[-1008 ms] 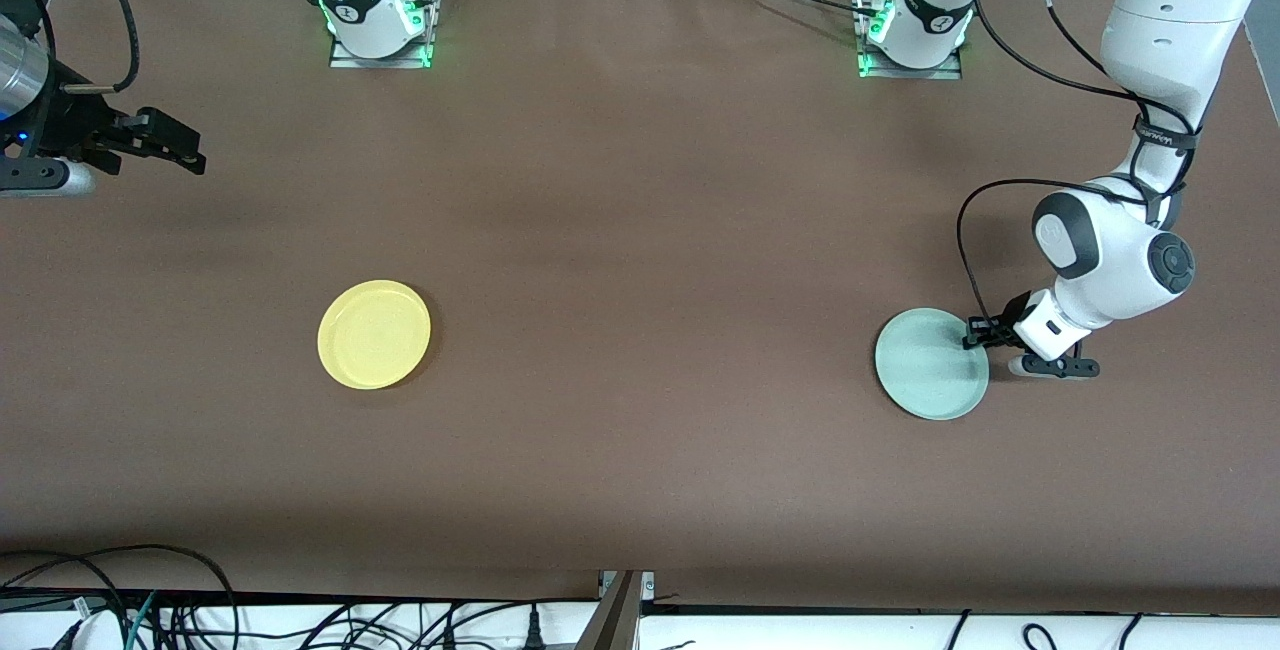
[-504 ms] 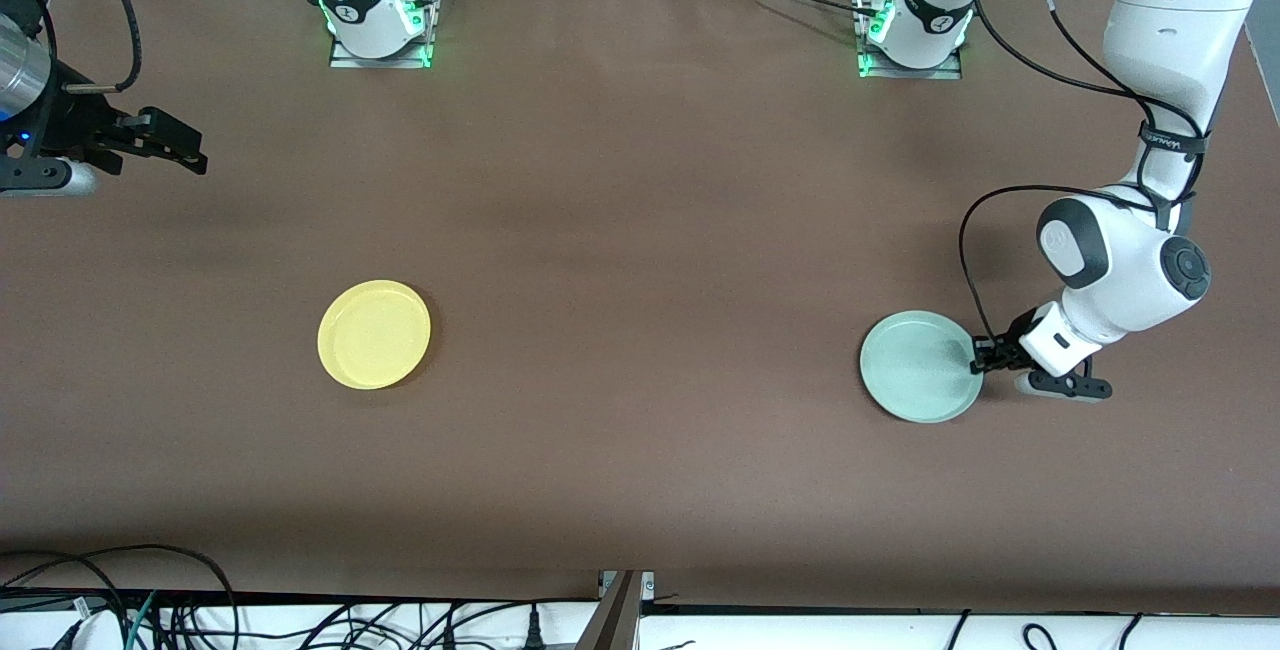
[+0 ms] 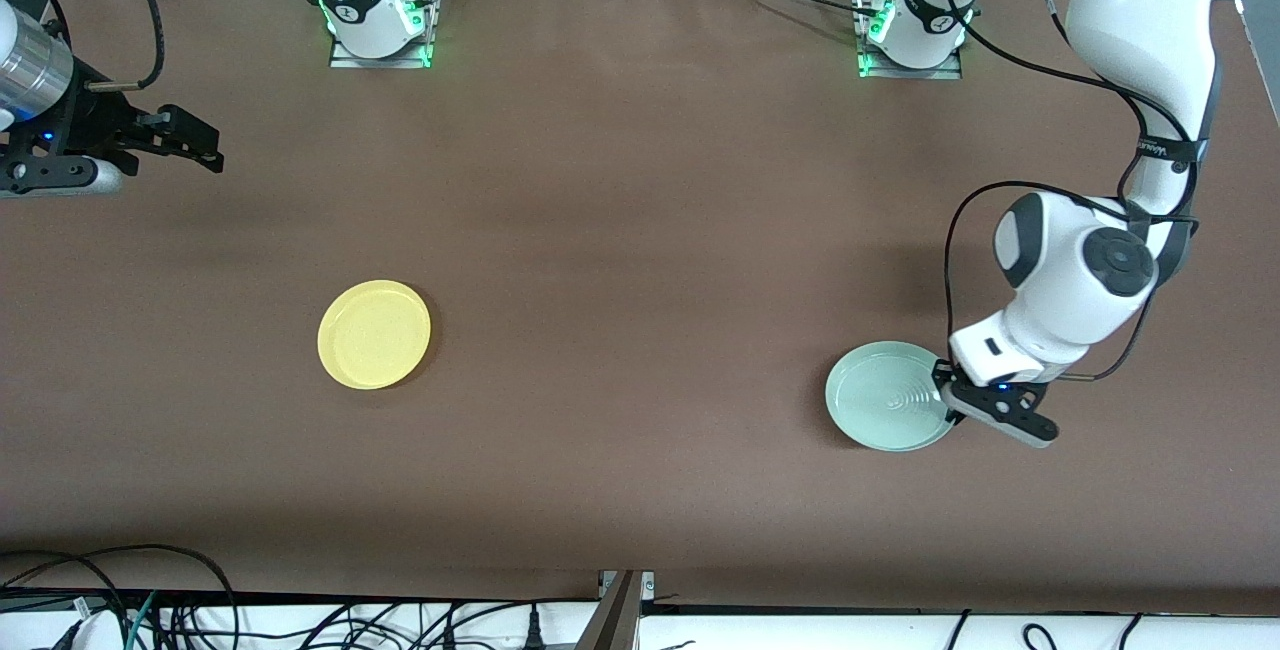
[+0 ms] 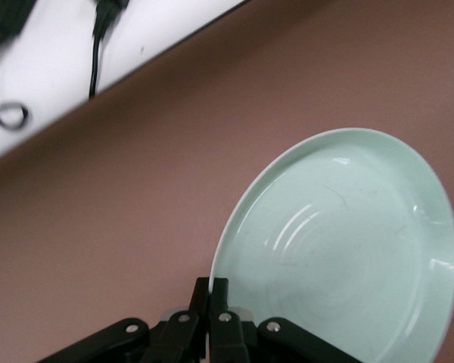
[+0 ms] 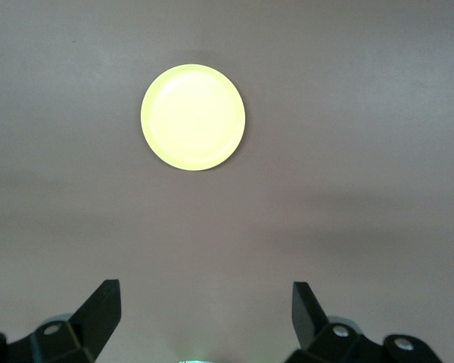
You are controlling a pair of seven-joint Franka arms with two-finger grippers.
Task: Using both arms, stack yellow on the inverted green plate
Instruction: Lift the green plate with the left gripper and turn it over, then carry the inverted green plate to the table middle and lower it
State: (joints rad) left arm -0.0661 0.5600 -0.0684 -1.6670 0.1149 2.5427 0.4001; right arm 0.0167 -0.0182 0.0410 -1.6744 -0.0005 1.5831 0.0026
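Observation:
The pale green plate (image 3: 885,396) is near the left arm's end of the table. My left gripper (image 3: 946,403) is shut on its rim on the side toward that end. In the front view the plate's upper face shows concentric rings. In the left wrist view the green plate (image 4: 340,249) stands tilted over the table, its rim pinched by my left gripper (image 4: 219,291). The yellow plate (image 3: 374,334) lies flat, rim up, toward the right arm's end. My right gripper (image 3: 205,145) waits open and empty at that end, above the table. The right wrist view shows the yellow plate (image 5: 193,116) ahead of my open right gripper (image 5: 208,302).
The brown table (image 3: 640,230) carries only the two plates. The two arm bases (image 3: 378,15) stand along its edge farthest from the front camera. Cables lie off the table's front edge (image 3: 300,620).
My left gripper has turned at the wrist and carried the green plate toward the front camera and toward the table's middle; the plate's ringed face now shows. My right gripper has shifted slightly.

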